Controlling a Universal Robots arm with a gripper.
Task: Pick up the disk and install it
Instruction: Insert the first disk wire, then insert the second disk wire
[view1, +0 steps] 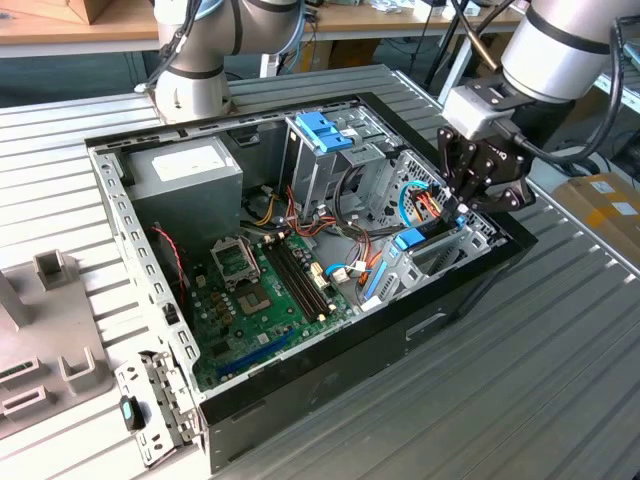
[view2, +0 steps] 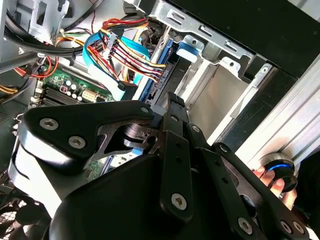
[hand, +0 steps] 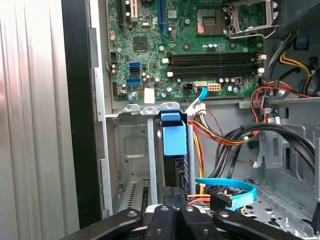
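The disk (view1: 412, 239) stands on edge in a metal bay at the case's corner on the exterior view's right. Its blue carrier frame (hand: 174, 140) shows along its edge, and its dark edge runs between blue rails (view2: 159, 75) in the second wrist view. My gripper (view1: 457, 208) hangs just over the disk's outer end, reaching into the case from the exterior view's right. In both wrist views the black fingertips (hand: 168, 196) sit pressed together, shut, right at the disk's end (view2: 172, 97). Whether they touch it I cannot tell.
The open computer case (view1: 120, 215) lies on a slatted metal table. It holds a green motherboard (view1: 265, 300), a grey power-supply box (view1: 185, 175), a tall drive cage with a blue clip (view1: 325, 130), and loose cables (view2: 127, 50) beside the bay. A hand (view2: 280, 186) rests by a blue-ringed button.
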